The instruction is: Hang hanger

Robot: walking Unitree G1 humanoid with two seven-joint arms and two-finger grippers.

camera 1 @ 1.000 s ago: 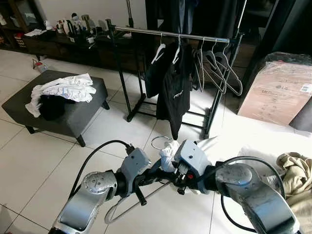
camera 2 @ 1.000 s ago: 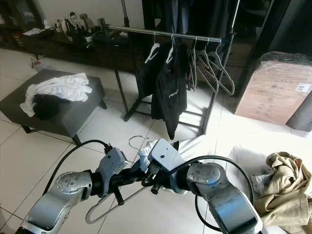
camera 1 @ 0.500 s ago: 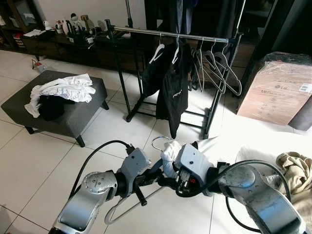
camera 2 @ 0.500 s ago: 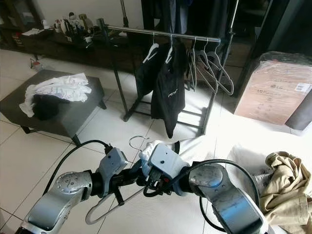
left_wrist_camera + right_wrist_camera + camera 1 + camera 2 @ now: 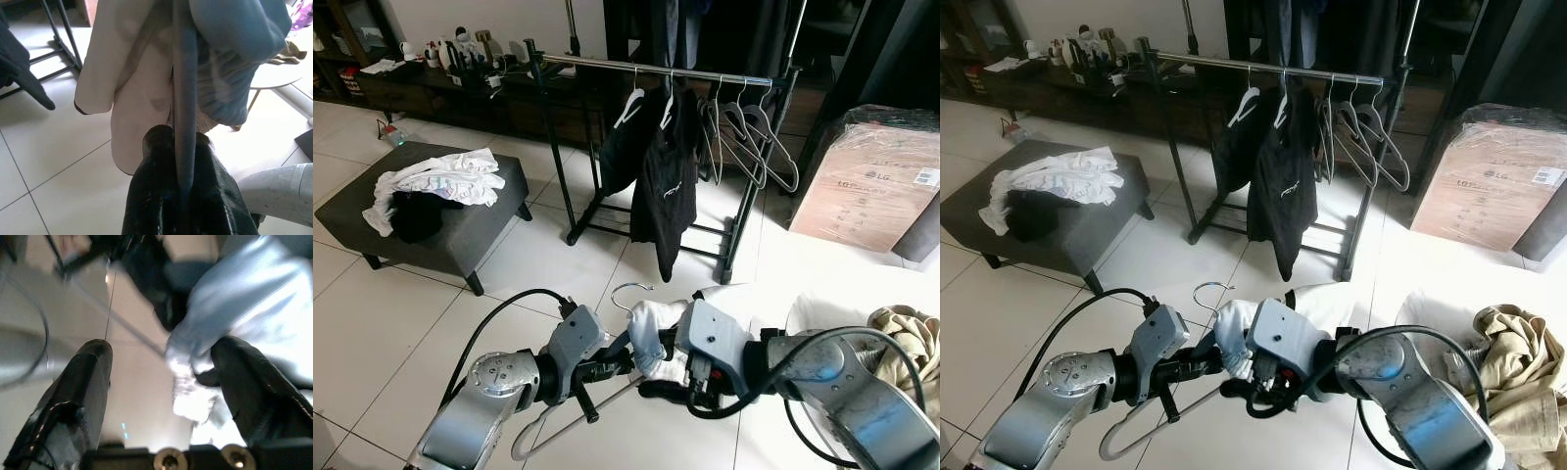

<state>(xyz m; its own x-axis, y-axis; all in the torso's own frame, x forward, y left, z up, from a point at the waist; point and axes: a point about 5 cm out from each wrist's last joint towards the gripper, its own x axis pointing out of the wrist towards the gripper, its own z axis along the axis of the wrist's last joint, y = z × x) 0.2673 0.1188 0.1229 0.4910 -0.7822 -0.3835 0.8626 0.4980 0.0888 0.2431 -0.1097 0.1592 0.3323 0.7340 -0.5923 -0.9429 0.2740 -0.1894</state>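
- Left eye view: both arms meet low over the tiled floor (image 5: 401,323), with open tile running ahead to the clothes rack (image 5: 656,70). The left gripper (image 5: 607,364) is clamped on the grey hanger (image 5: 563,423), whose hook (image 5: 631,291) curls up just above a white garment (image 5: 658,328) draped over it. The right gripper (image 5: 677,382) sits against that garment from the other side.
- On the rack's rail hang two white hangers carrying dark clothes (image 5: 661,186) toward the middle, and a bunch of bare grey hangers (image 5: 754,147) near the right end; I cannot count those apart.
- A dark ottoman (image 5: 440,230) stands at the left with a heap of white and black clothes on top, clear floor between it and the rack. One wrapped cardboard box (image 5: 867,181) stands at the right, and a beige garment (image 5: 911,343) lies on a round white table by the right edge.
- Right eye view: the same scene; the hanger's long bar (image 5: 1151,426) slopes down toward the floor below the left arm.
- Left wrist view: the two black fingers (image 5: 161,196) press tight on the hanger's grey bar (image 5: 185,98), cream and pale blue cloth hanging on either side.
- Right wrist view: blurred; the two fingers (image 5: 80,391) stand wide apart, one of them touching the white cloth (image 5: 249,323), nothing gripped between them.
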